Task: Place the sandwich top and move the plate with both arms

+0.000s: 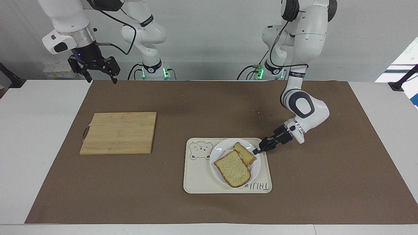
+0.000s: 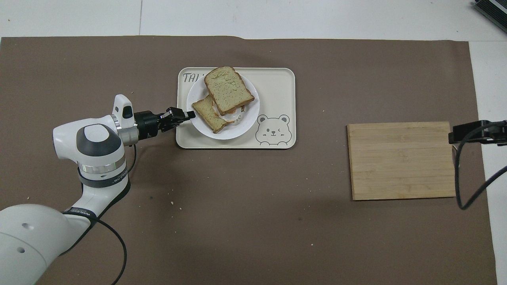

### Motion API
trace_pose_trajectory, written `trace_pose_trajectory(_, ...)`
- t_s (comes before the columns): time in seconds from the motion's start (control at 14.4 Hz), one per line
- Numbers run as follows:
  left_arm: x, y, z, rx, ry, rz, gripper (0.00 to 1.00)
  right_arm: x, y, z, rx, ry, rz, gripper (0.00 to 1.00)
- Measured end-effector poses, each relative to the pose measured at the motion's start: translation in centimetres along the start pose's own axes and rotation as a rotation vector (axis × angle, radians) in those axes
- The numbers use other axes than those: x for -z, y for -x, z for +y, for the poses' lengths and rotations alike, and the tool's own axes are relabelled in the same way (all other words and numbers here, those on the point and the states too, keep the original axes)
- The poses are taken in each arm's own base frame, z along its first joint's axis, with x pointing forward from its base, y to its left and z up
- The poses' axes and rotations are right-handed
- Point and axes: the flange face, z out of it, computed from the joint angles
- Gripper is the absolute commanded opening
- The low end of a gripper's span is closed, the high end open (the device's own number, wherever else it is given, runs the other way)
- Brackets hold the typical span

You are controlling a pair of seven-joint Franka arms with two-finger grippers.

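Small round white plate [image 1: 218, 164] sits on the cream bear-print tray [image 1: 202, 182], lower centre of frame, carrying the pale speckled sandwich top [image 1: 232, 168]. Left gripper [image 1: 255, 151] pinches the plate rim. Right gripper [image 1: 99, 78] waits upper left, jaws wide.

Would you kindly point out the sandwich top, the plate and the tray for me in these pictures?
sandwich top [image 2: 228, 90]: overhead view, middle of its speckled face.
plate [image 1: 216, 161]: facing view, bare white rim toward the bear drawing.
tray [image 2: 275, 83]: overhead view, bare cream surface above the bear.
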Motion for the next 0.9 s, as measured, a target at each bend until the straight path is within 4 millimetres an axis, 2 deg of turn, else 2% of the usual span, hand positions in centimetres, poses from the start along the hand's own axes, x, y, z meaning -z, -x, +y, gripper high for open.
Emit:
trace_pose_trajectory(0.14, 0.0, 0.0, 0.3, -0.005, 0.002, 0.000, 0.46, 0.0, 0.0, 0.0, 0.000, 0.000, 0.000, 1.00)
trace_pose_trajectory(0.35, 0.7, -0.1, 1.1, -0.034, -0.006, -0.001, 0.56, 0.0, 0.0, 0.0, 0.000, 0.000, 0.000, 1.00)
trace_pose_trajectory(0.42, 1.0, -0.2, 1.3, -0.049, -0.017, -0.005, 0.66, 0.0, 0.0, 0.0, 0.000, 0.000, 0.000, 1.00)
trace_pose_trajectory(0.49, 1.4, -0.3, 1.4, -0.061, -0.031, -0.010, 0.88, 0.0, 0.0, 0.0, -0.001, 0.000, 0.000, 1.00)
trace_pose_trajectory(0.63, 1.9, -0.5, 1.6, -0.092, -0.083, -0.034, 0.90, 0.0, 0.0, 0.1, -0.001, 0.000, -0.003, 1.00)
trace_pose_trajectory(0.7, 2.1, -0.6, 1.7, -0.110, -0.123, -0.050, 0.99, 0.0, 0.0, 0.1, -0.002, 0.000, -0.004, 1.00)
trace_pose_trajectory(0.9, 3.0, -1.3, 2.7, -0.177, -0.249, -0.094, 1.00, 0.0, 0.0, 0.1, -0.003, 0.000, -0.004, 1.00)
